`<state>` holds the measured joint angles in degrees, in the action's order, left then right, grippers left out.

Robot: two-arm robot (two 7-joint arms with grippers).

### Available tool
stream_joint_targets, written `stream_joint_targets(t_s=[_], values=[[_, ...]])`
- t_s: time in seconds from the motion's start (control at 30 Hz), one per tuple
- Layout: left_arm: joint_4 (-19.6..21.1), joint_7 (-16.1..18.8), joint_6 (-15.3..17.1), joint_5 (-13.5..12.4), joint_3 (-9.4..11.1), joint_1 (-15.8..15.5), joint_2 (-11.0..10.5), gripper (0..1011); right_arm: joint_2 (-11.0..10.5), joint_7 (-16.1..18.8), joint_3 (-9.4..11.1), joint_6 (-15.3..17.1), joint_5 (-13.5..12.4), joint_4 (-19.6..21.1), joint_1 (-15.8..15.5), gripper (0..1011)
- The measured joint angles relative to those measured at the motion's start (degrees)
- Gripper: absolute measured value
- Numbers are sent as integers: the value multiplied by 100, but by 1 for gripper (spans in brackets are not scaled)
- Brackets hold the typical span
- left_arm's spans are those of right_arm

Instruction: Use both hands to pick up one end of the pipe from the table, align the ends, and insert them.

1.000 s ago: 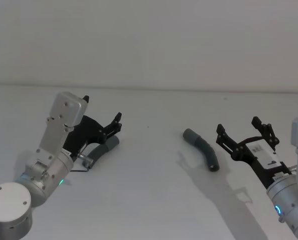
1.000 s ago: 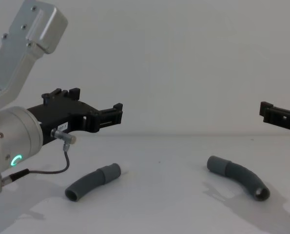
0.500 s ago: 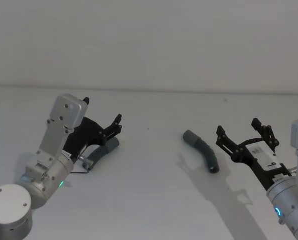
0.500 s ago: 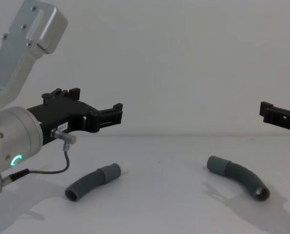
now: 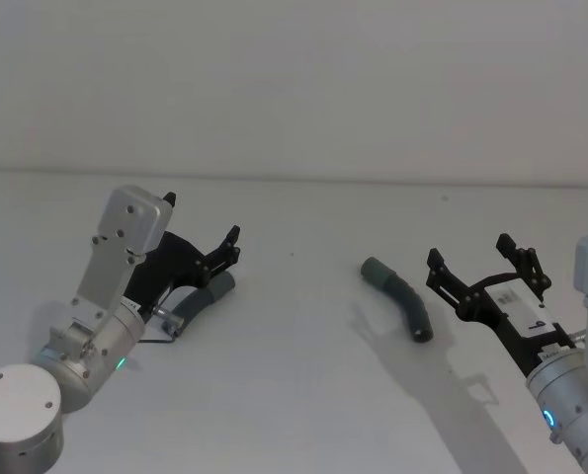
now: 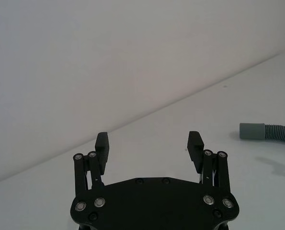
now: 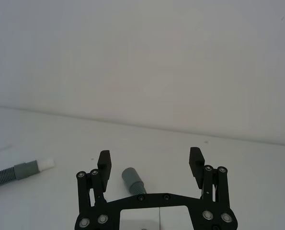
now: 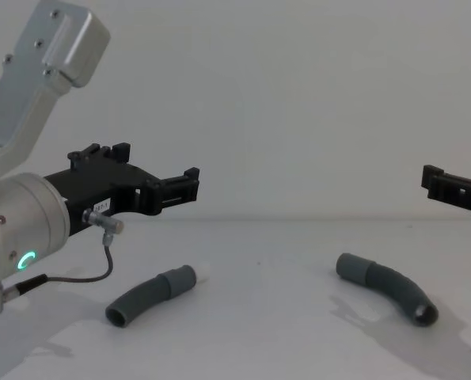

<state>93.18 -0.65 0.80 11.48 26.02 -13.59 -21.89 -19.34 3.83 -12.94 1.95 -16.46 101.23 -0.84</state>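
1. On the tabletop (image 5: pixel 294 395), the white-tipped pipe piece (image 8: pixel 150 295) lies below the left gripper (image 6: pixel 148 143); the cuffed piece (image 5: pixel 400 298) lies just ahead of the right gripper (image 7: pixel 149 155).
2. Both sets of jaws stand wide open, holding nothing.
3. Risk: closing off-centre on a curved ribbed body may roll or twist it, leaving tip (image 7: pixel 47 163) and cuff (image 7: pixel 129 175) misaligned.

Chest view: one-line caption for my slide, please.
Left gripper and right gripper hang open above the table; white-tipped hose piece and cuffed hose piece lie apart on it.
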Motion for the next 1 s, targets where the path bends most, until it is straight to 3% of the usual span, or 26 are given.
stream_joint_targets(t_s=[0.27,0.73,1.0], values=[[38,-104,216,100,-43,-30,-5,1000,0,0,0,0,0,0,0,1001],[107,-700,1304,587,-203,-279,-184,1000,0,0,0,0,0,0,0,1001],[-50,-1111,1712,796,-256,-467,-308,1000,0,0,0,0,0,0,0,1001]])
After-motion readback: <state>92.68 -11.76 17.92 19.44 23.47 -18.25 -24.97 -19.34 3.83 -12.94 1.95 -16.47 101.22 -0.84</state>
